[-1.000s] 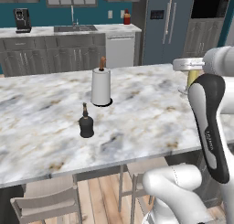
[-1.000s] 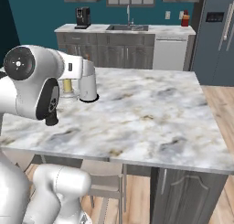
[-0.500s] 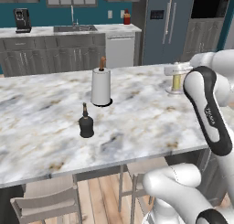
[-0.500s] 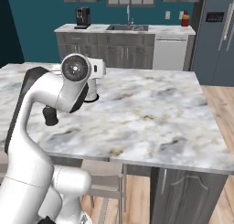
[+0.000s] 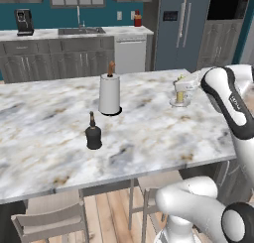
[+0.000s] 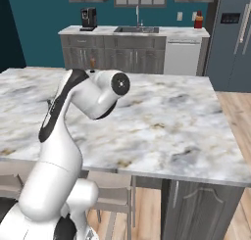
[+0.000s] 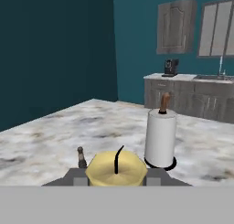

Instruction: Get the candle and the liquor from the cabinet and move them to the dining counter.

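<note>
Gripping the candle (image 5: 180,95) | gripper (image 5: 181,88) clamped on it, just above the dining counter (image 5: 149,133) | liquor (image 5: 93,133) upright near paper-towel roll (image 5: 109,94).

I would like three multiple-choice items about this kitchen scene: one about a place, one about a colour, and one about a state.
1. Where does the liquor stand?
A. on the dining counter
B. beside the sink
C. on a stool

2. What colour is the candle?
A. red
B. pale yellow
C. blue

3. In what state is the gripper?
A. wide open, far from everything
B. shut on the paper-towel roll
C. shut on the candle

Answers:
1. A, the black bottle stands on the big marble slab, in front of the paper-towel roll.
2. B, the left base view and hand view show a pale-yellow stick.
3. C, the candle sits between the finger tips in the hand view.
</note>
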